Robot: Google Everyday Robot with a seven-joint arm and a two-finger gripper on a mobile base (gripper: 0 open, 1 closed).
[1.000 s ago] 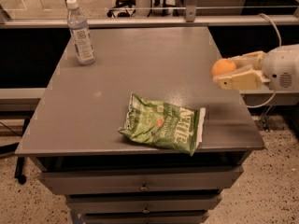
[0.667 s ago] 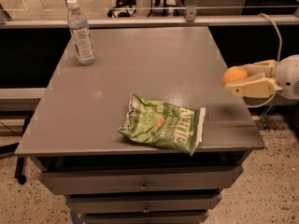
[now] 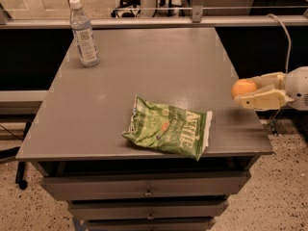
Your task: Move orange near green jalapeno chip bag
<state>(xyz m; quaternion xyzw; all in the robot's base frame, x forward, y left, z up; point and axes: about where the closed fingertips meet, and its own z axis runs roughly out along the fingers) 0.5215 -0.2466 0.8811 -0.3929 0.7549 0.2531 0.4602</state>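
Note:
The green jalapeno chip bag [image 3: 168, 127] lies flat near the front edge of the grey table [image 3: 144, 66], its white end strip to the right. The orange [image 3: 243, 88] is held between the cream fingers of my gripper [image 3: 248, 91], which comes in from the right. Gripper and orange hover at the table's right edge, a little right of the bag and above the tabletop. The gripper is shut on the orange.
A clear water bottle [image 3: 83, 33] with a white cap stands at the table's back left. Drawers [image 3: 144, 192] sit under the tabletop. A rail and glass run behind the table. A grey cable [image 3: 287, 35] hangs at the right. Speckled floor lies around.
My gripper with the orange has drawn back to the right, from over the table's right part to its right edge.

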